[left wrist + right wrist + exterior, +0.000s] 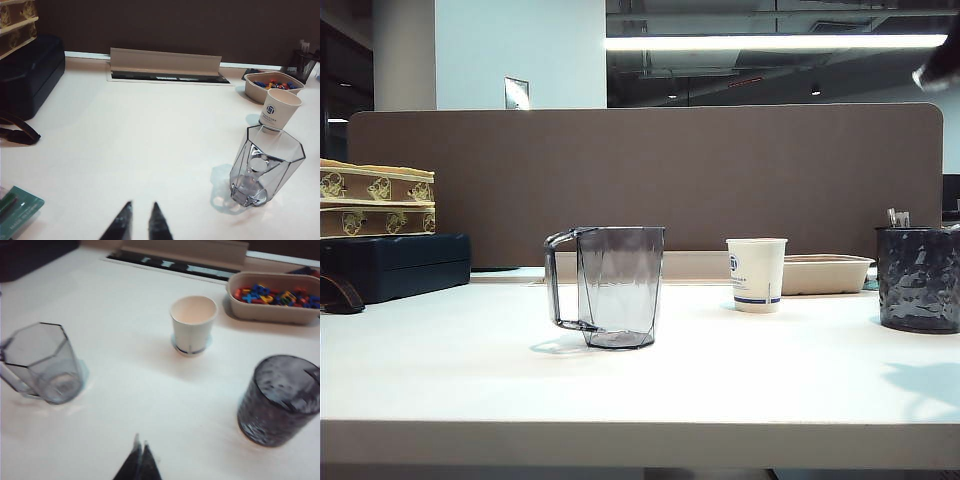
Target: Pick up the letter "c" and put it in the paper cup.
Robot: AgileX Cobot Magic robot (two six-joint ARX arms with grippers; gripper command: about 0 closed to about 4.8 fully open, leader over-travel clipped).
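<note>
Beyond the shut right tool [140,450], the paper cup [193,324].

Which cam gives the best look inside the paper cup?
Right wrist view: it looks down into the paper cup, showing the rim and a bare-looking inside. The exterior view shows only its side, so the inside is hidden. The left wrist view catches it at a slant, partly behind the clear pitcher.

Worktop [440,370] white. Paper cup [756,274] white, blue stripe low, blue logo. Pitcher [617,286] clear grey, faceted. Holder [918,278] dark, textured. Tray [265,310] beige; letters [272,295] inside red, blue, yellow. Both end effectors black: left [141,220], right [141,452].
</note>
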